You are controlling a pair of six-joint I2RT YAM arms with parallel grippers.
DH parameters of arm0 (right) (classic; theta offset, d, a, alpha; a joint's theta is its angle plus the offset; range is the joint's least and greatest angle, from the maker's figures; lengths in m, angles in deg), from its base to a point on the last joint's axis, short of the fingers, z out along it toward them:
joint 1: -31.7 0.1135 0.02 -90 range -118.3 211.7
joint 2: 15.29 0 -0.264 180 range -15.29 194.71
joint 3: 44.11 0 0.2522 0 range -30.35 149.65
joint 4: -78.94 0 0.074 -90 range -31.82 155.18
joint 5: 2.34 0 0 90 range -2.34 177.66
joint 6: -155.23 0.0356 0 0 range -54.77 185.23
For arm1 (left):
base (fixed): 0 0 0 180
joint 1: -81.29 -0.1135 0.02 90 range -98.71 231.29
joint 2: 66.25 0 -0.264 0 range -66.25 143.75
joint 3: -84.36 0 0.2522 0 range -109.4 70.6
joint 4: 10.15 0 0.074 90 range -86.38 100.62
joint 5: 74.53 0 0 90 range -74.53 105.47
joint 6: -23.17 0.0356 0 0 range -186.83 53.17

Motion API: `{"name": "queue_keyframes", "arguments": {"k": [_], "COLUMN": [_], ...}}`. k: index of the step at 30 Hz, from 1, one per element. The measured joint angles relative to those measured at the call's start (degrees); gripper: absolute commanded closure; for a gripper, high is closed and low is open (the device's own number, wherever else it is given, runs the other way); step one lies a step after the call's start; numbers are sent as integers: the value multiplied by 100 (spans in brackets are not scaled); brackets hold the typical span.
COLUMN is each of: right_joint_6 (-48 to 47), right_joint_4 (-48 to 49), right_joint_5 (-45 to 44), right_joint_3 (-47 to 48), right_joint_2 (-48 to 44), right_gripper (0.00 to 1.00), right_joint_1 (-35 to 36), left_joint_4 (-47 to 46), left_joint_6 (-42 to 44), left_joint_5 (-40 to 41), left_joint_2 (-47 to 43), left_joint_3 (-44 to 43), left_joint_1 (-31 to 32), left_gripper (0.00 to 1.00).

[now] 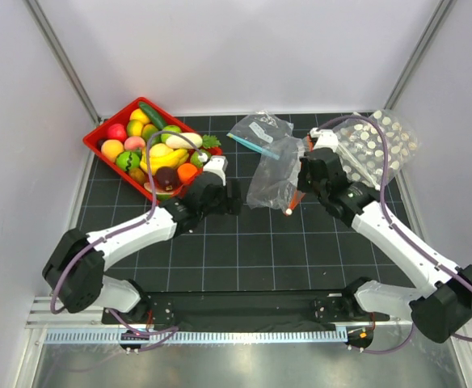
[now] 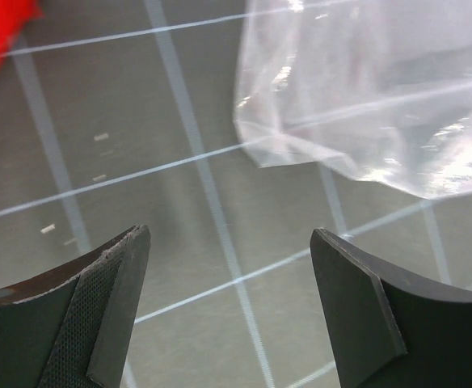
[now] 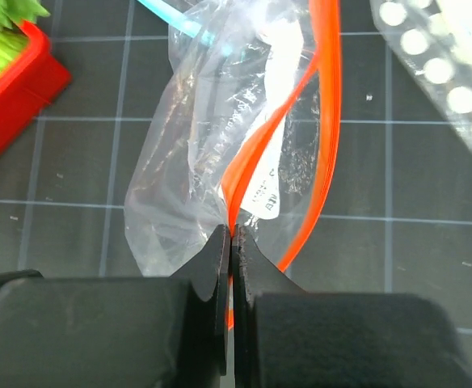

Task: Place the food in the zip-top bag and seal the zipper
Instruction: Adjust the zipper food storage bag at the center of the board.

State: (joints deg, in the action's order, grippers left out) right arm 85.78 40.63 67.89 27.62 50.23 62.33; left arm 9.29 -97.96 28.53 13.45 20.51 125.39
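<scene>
Zipper point(image 3: 330, 121) and right gripper point(image 3: 230, 234) meet in the right wrist view. The jaws are pressed flat together, with the orange-red strip pinched between their tips. From that pinch the strip runs up and away in two ribbons that spread apart, so the mouth of the zip-top bag point(image 3: 179, 186) is parted there. The crinkly clear film billows out to the left of the strip, directly ahead of the closed fingers.

From the top camera the bag is held up over the dark gridded mat point(image 1: 244, 250) near the middle of the table. Its strip edge is on the right arm's side and its body stretches toward the left arm. The left gripper point(image 2: 229, 238) is well above the mat just beside the bag's left edge, between the bag and the red tray point(image 1: 108, 119). Its jaws stand wide apart and hold nothing — only bare mat shows between the two pads. In its own wrist view a corner of the clear plastic lies ahead and to the right of the fingers, apart from them.

The food point(image 1: 151, 149) is heaped in the tray at the far left, well apart from the bag's mouth. Behind the zip-top bag rests a clear bag with a teal strip point(image 1: 260, 129), and a white-dotted bag point(image 1: 385, 141) lies at the far right — neither is touched by a gripper
</scene>
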Motion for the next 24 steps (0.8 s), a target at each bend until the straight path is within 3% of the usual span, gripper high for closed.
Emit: {"name": "queue_keyframes", "arguments": {"k": [11,24], "right_joint_6": [-293,-219], "right_joint_4": [-1613,-1974], "right_joint_5": [-1711,-1355], "right_joint_3": [1665,2251], "right_joint_2": [1637,1655], "right_gripper": [95,93], "right_joint_1": [1572,1744], "left_joint_4": [-529,-918], "left_joint_6": [173,315], "left_joint_5": [-1318,-1268], "left_joint_2": [966,955], "left_joint_3": [-334,87], "left_joint_1": [2,2], "left_gripper": [15,13]}}
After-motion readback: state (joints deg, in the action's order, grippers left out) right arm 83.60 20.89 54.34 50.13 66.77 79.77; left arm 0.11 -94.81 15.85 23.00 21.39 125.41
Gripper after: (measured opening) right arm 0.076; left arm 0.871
